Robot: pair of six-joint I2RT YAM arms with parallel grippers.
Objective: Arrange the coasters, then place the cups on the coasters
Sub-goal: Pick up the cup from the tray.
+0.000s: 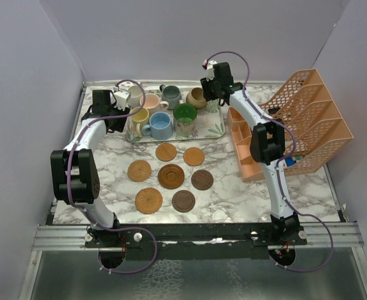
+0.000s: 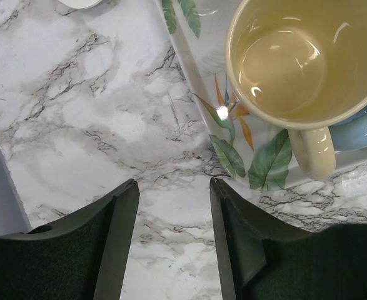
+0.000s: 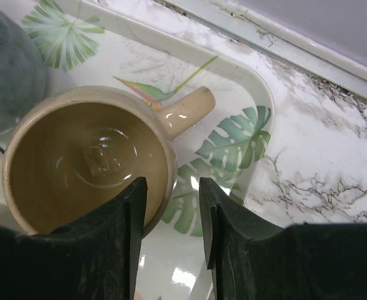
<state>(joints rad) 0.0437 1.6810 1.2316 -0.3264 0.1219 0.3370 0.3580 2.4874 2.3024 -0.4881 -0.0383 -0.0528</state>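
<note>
Seven coasters (image 1: 170, 176) laid out mid-frame. All cups (image 1: 160, 125) sit on tray (image 1: 212, 129), none placed. My right pincer (image 3: 169, 237) straddles tan cup (image 3: 83, 162) rim, narrow, not clamped; left pincer (image 2: 174, 244) half-open, empty.

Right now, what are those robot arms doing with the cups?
Seven coasters are laid out on the table, but no cup is on one yet. The right arm has its jaws either side of the tan cup's rim on the tray, not yet closed. The left arm's open jaws hang empty beside the yellow cup.
</note>
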